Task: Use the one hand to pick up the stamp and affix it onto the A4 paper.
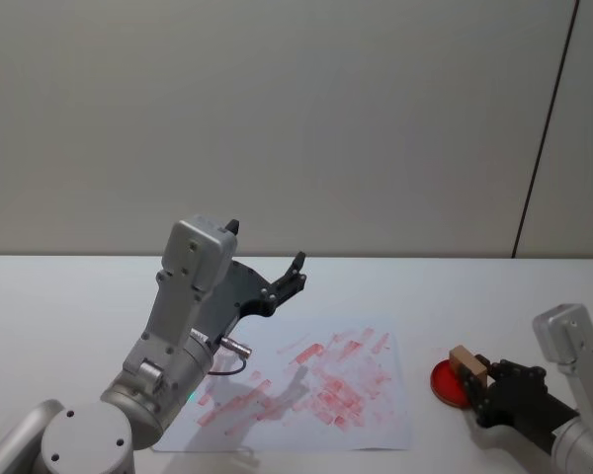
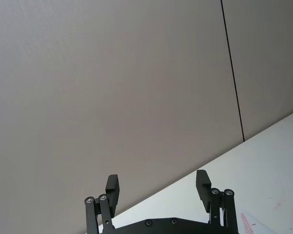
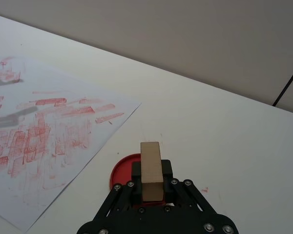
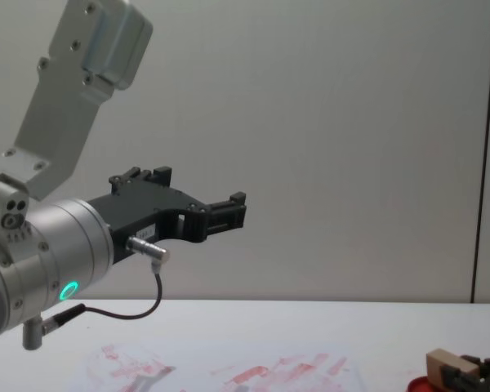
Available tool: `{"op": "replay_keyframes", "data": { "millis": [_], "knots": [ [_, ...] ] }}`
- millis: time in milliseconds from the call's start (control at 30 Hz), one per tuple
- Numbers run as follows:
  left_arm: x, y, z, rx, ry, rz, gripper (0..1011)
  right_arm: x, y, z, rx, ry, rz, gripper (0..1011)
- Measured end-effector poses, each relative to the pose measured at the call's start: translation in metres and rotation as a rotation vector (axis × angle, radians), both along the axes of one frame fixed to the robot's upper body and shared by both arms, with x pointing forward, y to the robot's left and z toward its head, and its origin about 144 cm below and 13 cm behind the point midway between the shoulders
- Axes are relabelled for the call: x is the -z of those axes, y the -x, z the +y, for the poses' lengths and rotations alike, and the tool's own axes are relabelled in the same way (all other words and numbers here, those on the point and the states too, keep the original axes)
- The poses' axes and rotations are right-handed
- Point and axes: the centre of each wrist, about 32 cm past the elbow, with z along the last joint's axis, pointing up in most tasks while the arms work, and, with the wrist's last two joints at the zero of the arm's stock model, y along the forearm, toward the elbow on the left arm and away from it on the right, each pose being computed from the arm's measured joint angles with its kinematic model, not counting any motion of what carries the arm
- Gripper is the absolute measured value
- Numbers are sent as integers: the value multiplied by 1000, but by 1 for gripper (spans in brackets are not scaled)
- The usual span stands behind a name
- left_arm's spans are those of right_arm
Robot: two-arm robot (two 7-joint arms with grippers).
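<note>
Status: the pick looks done, the stamping is not.

- Right gripper (image 3: 151, 189) is clamped on the stamp (image 3: 151, 168), one finger on each side of the block. You can see the same grip from the head view, with the right gripper (image 1: 472, 378) low at the table's (image 1: 79, 296) right side.
- The stamp (image 1: 467, 363) sits over the red ink pad (image 1: 443, 385), just beside the right edge of the A4 paper (image 1: 381, 420) and not over it. Its lower face is hidden behind the fingers, so you can't tell whether it is touching the pad or lifted off it.
- Left to do, by my read: carry it left over the sheet, press down, then release.
- Left gripper (image 1: 267, 247) is parked high above the paper's left part, jaws spread wide and holding nothing.

Stamp itself is a plain tan wooden block, rectangular, held roughly upright with its clean top end showing. No ink is visible on the faces you can see. The paper lies flat and is covered in red bar-shaped marks and smears, so pick a barer patch near an edge if you want a legible print.
</note>
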Motion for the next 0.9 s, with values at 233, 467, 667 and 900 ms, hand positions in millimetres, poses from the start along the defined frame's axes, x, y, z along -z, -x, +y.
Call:
{"op": "replay_keyframes", "data": {
  "millis": [233, 467, 667, 900],
  "knots": [
    [0, 0, 0, 0, 0, 0, 1002, -3, -2, 2, -13, -13, -22, 216],
    [0, 0, 0, 0, 0, 0, 1002, -12, -1, 10, -66, -41, -55, 216],
    [0, 0, 0, 0, 0, 0, 1002, -17, 1, 18, -113, -58, -71, 216],
    [0, 0, 0, 0, 0, 0, 1003, -18, 6, 29, -171, -64, -77, 216]
  ]
}}
